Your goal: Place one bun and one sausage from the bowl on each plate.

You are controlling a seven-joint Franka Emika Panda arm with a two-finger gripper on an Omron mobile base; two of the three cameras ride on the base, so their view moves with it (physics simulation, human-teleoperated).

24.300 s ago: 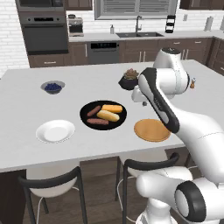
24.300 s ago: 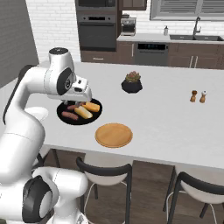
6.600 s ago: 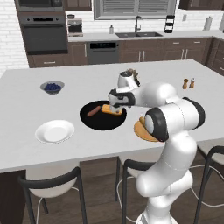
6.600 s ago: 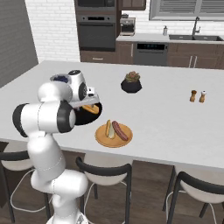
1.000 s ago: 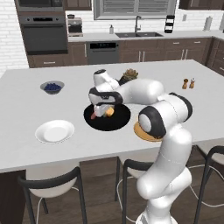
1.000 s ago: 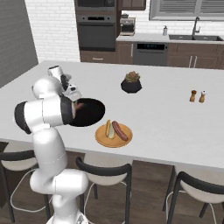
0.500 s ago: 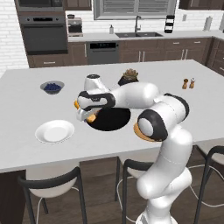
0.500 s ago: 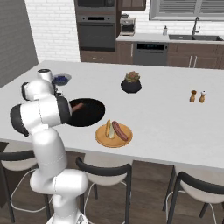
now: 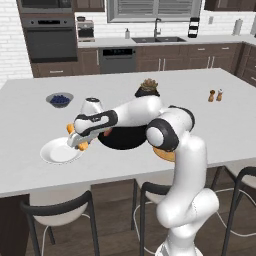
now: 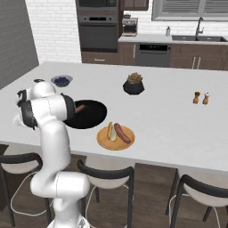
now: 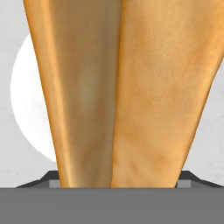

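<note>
On the bench (image 9: 30,175), the white plate (image 9: 56,152) lies at left. The end effector (image 9: 76,140) hangs over its right edge, closed on a bun (image 9: 80,141). The black bowl (image 10: 89,116) holds one sausage (image 10: 79,108). Rightmost, the tan plate (image 10: 116,141) carries a bun and a sausage.

Even, bright, rendered light fills the kitchen, with soft shadows under the stools (image 9: 55,212) and below the surface (image 10: 178,129). No glare or edge distortion shows. Up close, the bun (image 11: 127,92) looks soft and slightly blurred.
</note>
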